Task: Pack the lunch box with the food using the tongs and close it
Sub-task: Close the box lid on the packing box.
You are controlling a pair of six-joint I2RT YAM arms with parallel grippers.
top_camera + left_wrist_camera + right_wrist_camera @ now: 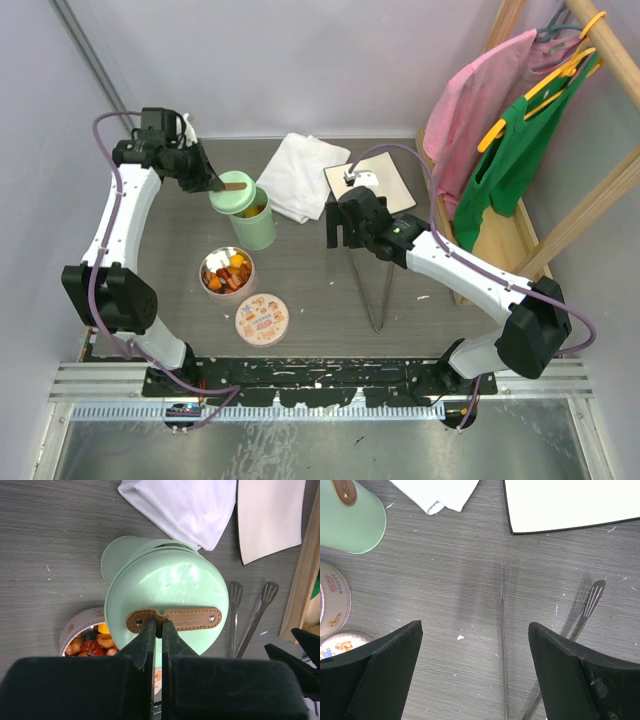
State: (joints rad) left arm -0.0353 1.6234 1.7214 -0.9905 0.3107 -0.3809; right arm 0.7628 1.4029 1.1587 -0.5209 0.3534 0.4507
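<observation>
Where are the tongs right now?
In the overhead view the tongs lie flat on the grey table, right of centre, beneath the open right gripper and untouched. The tin of food sits well to their left.

Grey table (320, 270) holds green lunch box (256, 230), round tin (207, 283), printed lid (262, 317) left. White cloth (300, 175), white card (390, 185) behind; tongs (377, 320) centre-right.

L arm (108, 225) rises along the left side, elbow bent, wrist turned in toward centre. L gripper (159, 625) is closed tight, fingertips pinching the brown strap handle (175, 620) of the lid (170, 580). R arm (470, 275) stretches diagonally fwd, wrist angled down. R gripper (475, 627) has its jaws wide apart, nothing btwn them.
</observation>
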